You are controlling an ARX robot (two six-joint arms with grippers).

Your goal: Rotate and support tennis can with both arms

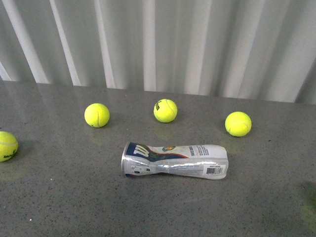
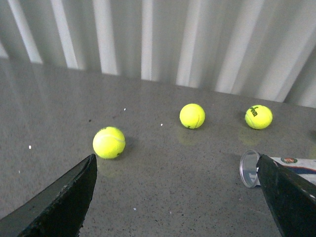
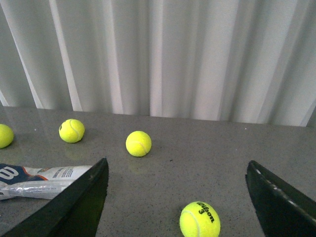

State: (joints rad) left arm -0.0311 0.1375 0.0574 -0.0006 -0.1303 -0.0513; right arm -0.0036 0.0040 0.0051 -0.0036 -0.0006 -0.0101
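A: Where is the tennis can (image 1: 175, 160)?

B: It lies on its side on the grey table (image 1: 59, 207), near the middle of the front view. The W end points left and the barcode end right. Its waist looks pinched in. I cannot tell whether anything is inside.

A: And the balls?

B: 3 sit in a loose row behind it, apart from it: the left ball (image 1: 97, 115), the middle ball (image 1: 165, 110) and the right ball (image 1: 238, 124). The 4th ball (image 1: 6, 146) is cut off by the left edge.

A: The arms?

B: Neither shows in the front view. Of the left gripper (image 2: 175, 160) only 2 dark fingers (image 2: 64, 202) show, spread wide with bare table between them. 1 finger hides part of the can, but its round clear end and some of its label show.

A: The right one?

B: The right gripper (image 3: 176, 164) is also spread wide and grips nothing. 1 of its fingers covers the can's barcode end, and the frame cuts off the W end. The ball printed 3 (image 3: 199, 219) lies on the table near the gap. I cannot tell whether it is one of the 4.
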